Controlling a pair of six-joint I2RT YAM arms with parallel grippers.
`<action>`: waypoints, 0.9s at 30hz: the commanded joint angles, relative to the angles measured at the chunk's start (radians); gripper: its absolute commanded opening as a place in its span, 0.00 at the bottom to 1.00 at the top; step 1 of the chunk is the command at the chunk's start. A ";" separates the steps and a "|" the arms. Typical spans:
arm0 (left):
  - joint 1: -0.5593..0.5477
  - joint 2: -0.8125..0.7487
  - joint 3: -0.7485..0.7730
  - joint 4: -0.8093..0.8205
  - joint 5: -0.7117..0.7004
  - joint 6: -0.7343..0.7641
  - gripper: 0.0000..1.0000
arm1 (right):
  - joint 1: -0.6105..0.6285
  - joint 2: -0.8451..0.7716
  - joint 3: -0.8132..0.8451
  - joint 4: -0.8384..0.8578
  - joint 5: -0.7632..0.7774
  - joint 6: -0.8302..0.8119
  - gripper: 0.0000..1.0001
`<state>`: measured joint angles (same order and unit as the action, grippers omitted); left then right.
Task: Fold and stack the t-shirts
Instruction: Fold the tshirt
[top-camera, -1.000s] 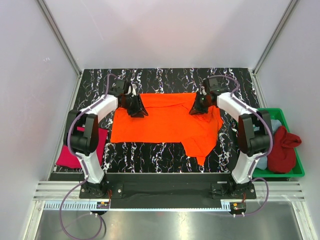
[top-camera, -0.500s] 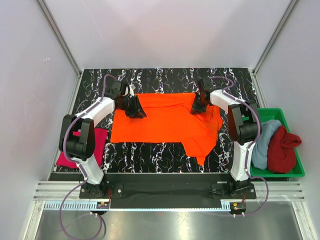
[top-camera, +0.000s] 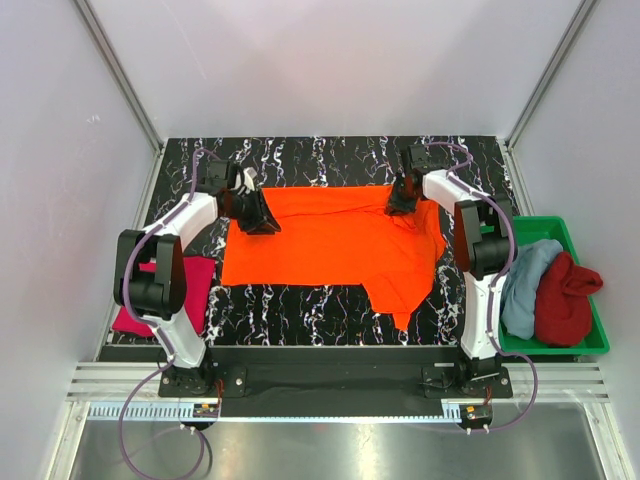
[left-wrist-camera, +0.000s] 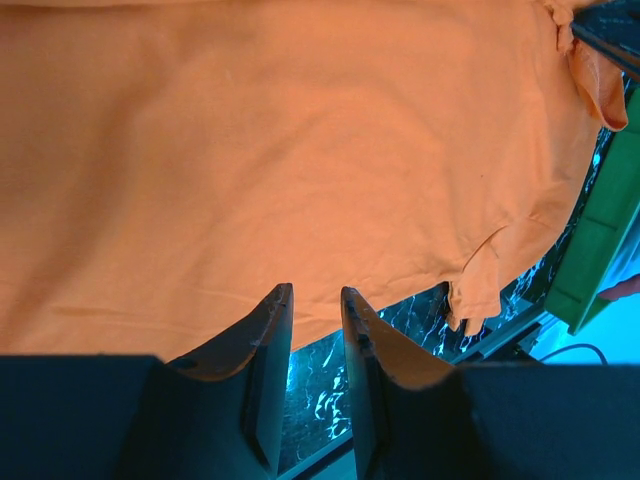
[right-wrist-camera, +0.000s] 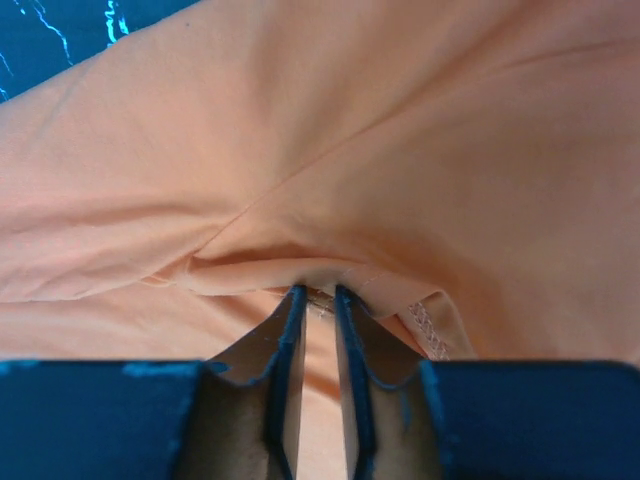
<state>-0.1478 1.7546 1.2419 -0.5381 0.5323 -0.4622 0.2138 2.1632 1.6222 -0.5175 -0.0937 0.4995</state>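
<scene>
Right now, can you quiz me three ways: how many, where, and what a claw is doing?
1. Shirts in the green tray? A none B two C four
2. Where is the pink shirt? A in the tray B at the table's left edge C on the floor
3. The right claw is: A slightly open over the orange shirt B wide open C gripping the tray
B: light blue shirt plus dark red shirt. B: it sits at that edge. A: cloth bunches under its slightly open fingers.
</scene>
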 joint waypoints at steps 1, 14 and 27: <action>0.007 -0.035 -0.010 0.001 0.046 0.028 0.30 | -0.001 0.009 0.064 -0.007 -0.026 -0.032 0.26; 0.008 -0.018 0.002 0.003 0.054 0.023 0.30 | 0.002 0.023 0.025 -0.065 0.038 -0.050 0.29; 0.014 -0.049 -0.001 0.003 0.041 0.019 0.27 | 0.012 -0.075 -0.014 -0.081 0.019 -0.017 0.00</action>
<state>-0.1425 1.7546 1.2385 -0.5449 0.5583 -0.4522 0.2169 2.1735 1.6352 -0.5510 -0.0765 0.4648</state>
